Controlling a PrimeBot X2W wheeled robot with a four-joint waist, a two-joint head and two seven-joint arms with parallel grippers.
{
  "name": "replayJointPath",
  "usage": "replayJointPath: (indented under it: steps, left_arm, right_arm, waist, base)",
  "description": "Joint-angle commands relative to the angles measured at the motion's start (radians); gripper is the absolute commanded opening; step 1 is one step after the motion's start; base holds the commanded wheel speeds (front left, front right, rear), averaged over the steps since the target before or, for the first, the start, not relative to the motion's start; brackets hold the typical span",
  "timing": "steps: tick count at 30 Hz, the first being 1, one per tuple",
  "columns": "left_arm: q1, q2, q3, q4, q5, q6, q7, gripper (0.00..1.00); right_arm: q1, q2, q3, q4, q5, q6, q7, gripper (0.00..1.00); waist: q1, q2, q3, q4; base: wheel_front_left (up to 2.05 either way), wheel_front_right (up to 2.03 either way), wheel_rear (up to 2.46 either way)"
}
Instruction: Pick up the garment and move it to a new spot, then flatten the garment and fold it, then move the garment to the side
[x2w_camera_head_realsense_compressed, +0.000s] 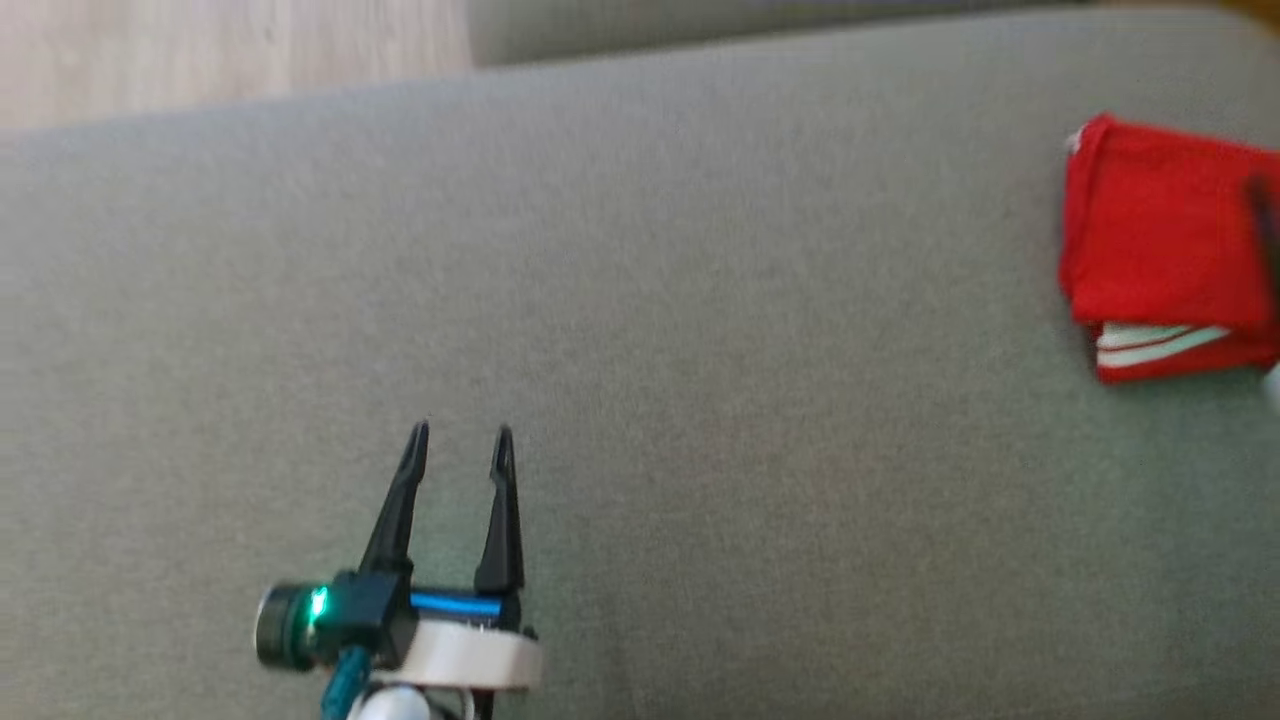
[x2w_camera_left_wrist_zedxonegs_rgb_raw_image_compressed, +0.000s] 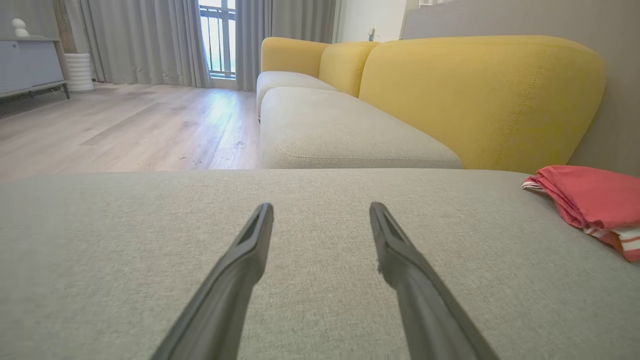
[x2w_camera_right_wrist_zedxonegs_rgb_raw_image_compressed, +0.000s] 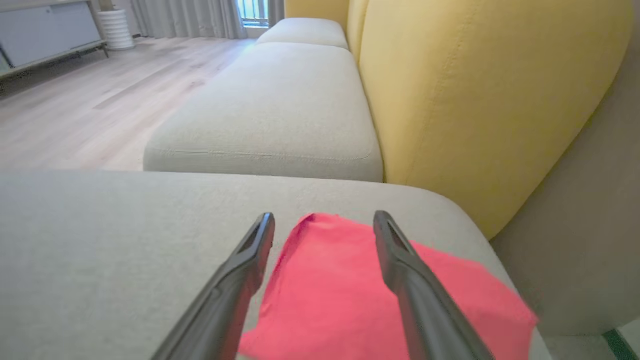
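The garment (x2w_camera_head_realsense_compressed: 1160, 240), red with white stripes at its lower edge, lies folded into a small square at the far right of the grey cushion (x2w_camera_head_realsense_compressed: 640, 380). Seen from the left wrist, the garment (x2w_camera_left_wrist_zedxonegs_rgb_raw_image_compressed: 595, 202) lies at the right edge. My left gripper (x2w_camera_head_realsense_compressed: 460, 440) hovers open over bare cushion at the lower left, far from the cloth; its fingers (x2w_camera_left_wrist_zedxonegs_rgb_raw_image_compressed: 240, 270) hold nothing. In the right wrist view my right gripper (x2w_camera_right_wrist_zedxonegs_rgb_raw_image_compressed: 324, 222) stands open just above the garment (x2w_camera_right_wrist_zedxonegs_rgb_raw_image_compressed: 330, 290), one finger over the cloth and one at its left edge, with nothing pinched.
A yellow backrest (x2w_camera_right_wrist_zedxonegs_rgb_raw_image_compressed: 475, 100) rises behind the cushion on the garment's side. A second grey seat cushion (x2w_camera_left_wrist_zedxonegs_rgb_raw_image_compressed: 340, 135) adjoins beyond, with wooden floor (x2w_camera_left_wrist_zedxonegs_rgb_raw_image_compressed: 125, 125) to its left. A grey cabinet (x2w_camera_left_wrist_zedxonegs_rgb_raw_image_compressed: 30, 65) and curtains stand far off.
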Motion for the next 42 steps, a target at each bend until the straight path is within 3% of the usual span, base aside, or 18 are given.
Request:
replayJointPath:
  steps: [1, 8, 9, 16, 22, 30, 42]
  left_arm:
    - [0.004, -0.004, 0.036, -0.030, -0.004, 0.014, -0.010, 1.00]
    - [0.069, -0.004, 0.040, -0.051, -0.014, 0.027, -0.010, 1.00]
    - [0.082, -0.004, 0.042, -0.061, -0.016, 0.031, -0.010, 1.00]
    - [0.129, -0.004, 0.072, -0.102, -0.009, 0.039, -0.010, 1.00]
    - [0.189, -0.004, 0.100, -0.135, 0.002, 0.026, -0.010, 1.00]
    - [0.259, -0.004, 0.120, -0.168, 0.022, 0.015, -0.010, 1.00]
    - [0.258, -0.004, 0.125, -0.167, 0.036, 0.001, -0.010, 1.00]
  right_arm:
    - [0.034, 0.003, 0.001, -0.017, -0.018, -0.001, -0.023, 1.00]
    - [0.162, 0.208, 0.013, -0.014, -0.109, -0.001, -0.134, 1.00]
    - [0.195, 0.261, 0.016, -0.012, -0.131, -0.001, -0.182, 1.00]
    - [0.316, 0.440, -0.022, -0.023, -0.246, -0.001, -0.301, 1.00]
    - [0.467, 0.580, -0.145, -0.208, -0.369, -0.001, -0.306, 1.00]
    - [0.600, 0.633, -0.184, -0.270, -0.435, -0.001, -0.306, 1.00]
    - [0.628, 0.654, -0.201, -0.270, -0.452, -0.001, -0.306, 1.00]
  waist:
    - [0.0001, 0.0000, -0.083, 0.013]
    - [0.0001, 0.0000, -0.188, 0.034]
    - [0.0001, 0.0000, -0.205, 0.043]
    - [0.0001, 0.0000, -0.254, 0.077]
    - [0.0001, 0.0000, -0.291, 0.093]
    - [0.0001, 0.0000, -0.313, 0.094]
    - [0.0001, 0.0000, -0.322, 0.086]
  base:
    - [0.00, 0.00, 0.00]
    - [0.00, 0.00, 0.00]
    - [0.00, 0.00, 0.00]
    - [0.00, 0.00, 0.00]
    - [0.00, 0.00, 0.00]
    - [0.00, 0.00, 0.00]
    - [0.00, 0.00, 0.00]
